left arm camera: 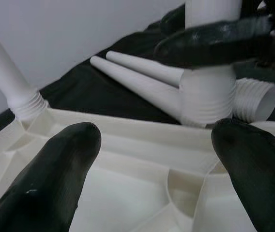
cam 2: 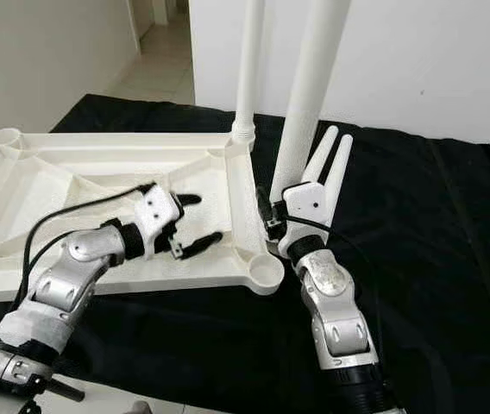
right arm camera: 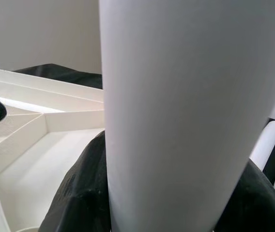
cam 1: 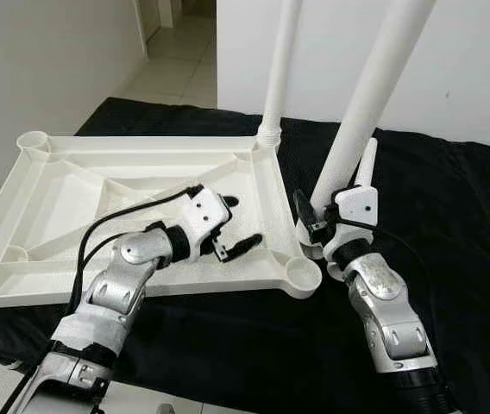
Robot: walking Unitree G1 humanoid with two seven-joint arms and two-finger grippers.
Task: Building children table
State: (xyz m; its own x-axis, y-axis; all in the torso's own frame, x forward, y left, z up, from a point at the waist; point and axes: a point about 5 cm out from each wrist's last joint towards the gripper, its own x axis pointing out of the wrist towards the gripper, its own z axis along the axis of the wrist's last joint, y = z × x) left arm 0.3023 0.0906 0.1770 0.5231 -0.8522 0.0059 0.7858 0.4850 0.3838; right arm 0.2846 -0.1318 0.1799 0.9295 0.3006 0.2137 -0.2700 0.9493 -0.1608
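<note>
One leg (cam 1: 361, 121) stands gripped at the tabletop's (cam 1: 55, 185) corner.

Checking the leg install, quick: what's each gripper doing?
Left gripper: open, over the tabletop.
Right gripper: shut on the table leg.

**Around the work area**

A black cloth (cam 1: 452, 224) covers the surface, creased in places and hanging over the near edge. Behind it stands a plain white wall (cam 1: 478, 60). To the left, another pale wall (cam 1: 47, 60) borders a passage with a light tiled floor (cam 1: 172, 65) — it leads away from the surface.
</note>
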